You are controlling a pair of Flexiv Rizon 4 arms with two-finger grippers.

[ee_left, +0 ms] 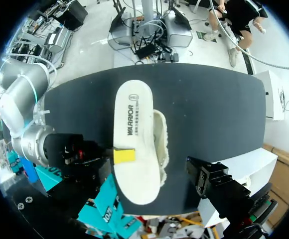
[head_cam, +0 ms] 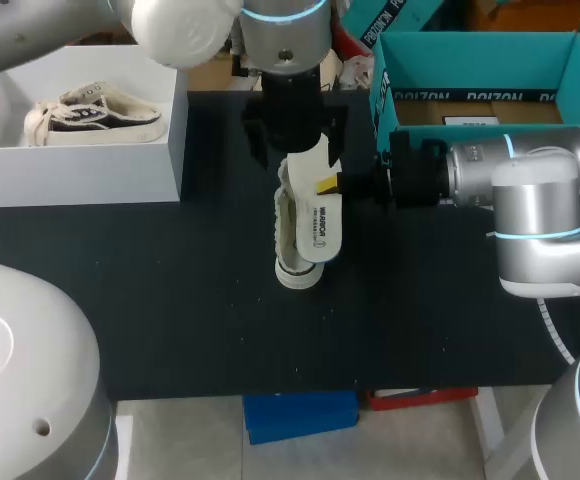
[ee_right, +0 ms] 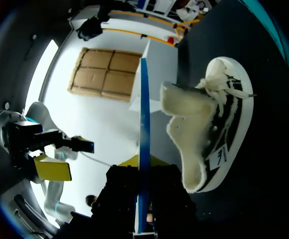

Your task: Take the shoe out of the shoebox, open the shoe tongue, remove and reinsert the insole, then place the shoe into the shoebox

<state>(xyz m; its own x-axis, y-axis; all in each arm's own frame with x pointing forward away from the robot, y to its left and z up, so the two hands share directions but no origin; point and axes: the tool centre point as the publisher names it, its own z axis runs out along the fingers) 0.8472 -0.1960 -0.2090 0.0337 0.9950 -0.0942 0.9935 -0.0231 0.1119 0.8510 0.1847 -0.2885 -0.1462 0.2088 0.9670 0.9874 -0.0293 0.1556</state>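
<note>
Teamwork at the bench point(head_cam: 170, 300) middle: pinching the insole point(head_cam: 320, 228) edge in the right gripper point(head_cam: 332, 185) above the shoe point(head_cam: 288, 250), holding the left gripper point(head_cam: 292, 140) spread-fingered overhead, seemingly ready for steadying the shoe.

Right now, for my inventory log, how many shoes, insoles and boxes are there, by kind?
Shoes: 2, the table shoe and the boxed shoe.
Insoles: 1, the insole in the right tool.
Boxes: 2, the white box and the teal box.
Total: 5.
</note>
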